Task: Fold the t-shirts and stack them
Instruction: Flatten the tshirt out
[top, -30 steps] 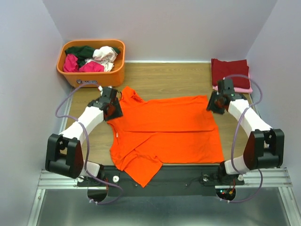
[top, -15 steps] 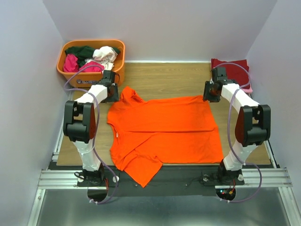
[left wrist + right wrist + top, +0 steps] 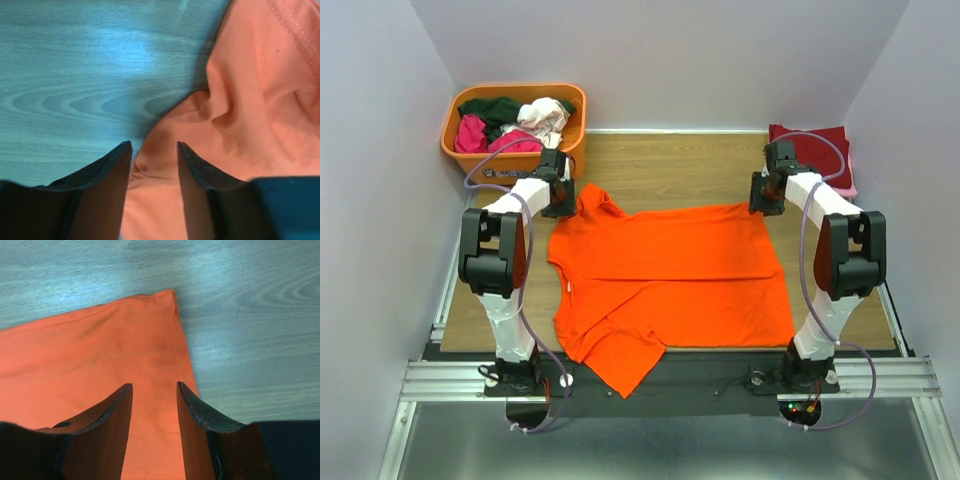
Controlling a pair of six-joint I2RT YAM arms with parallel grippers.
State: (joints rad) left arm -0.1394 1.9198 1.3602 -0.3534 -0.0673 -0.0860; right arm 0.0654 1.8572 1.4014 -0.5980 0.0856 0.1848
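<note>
A bright orange t-shirt [image 3: 670, 270] lies spread flat on the wooden table, one sleeve hanging over the near edge. My left gripper [image 3: 560, 198] is at its far left shoulder. In the left wrist view the left gripper [image 3: 154, 150] is open, with rumpled orange cloth [image 3: 240, 100] under the gap. My right gripper [image 3: 766, 195] is at the shirt's far right corner. In the right wrist view the right gripper [image 3: 154, 387] is open above the hemmed corner [image 3: 170, 330]. More t-shirts, dark green [image 3: 490, 108], magenta [image 3: 470, 135] and whitish-pink [image 3: 545, 115], sit crumpled in a tub.
The orange plastic tub [image 3: 520, 165] stands at the far left corner. A folded dark red shirt [image 3: 810, 148] lies on a pink one [image 3: 848, 189] at the far right. Bare wood [image 3: 670, 165] runs behind the orange shirt. Grey walls close in on both sides.
Both grippers have moved away from me to the shirt's far corners, and both arms now lean further forward over the table. The orange shirt has not shifted.
</note>
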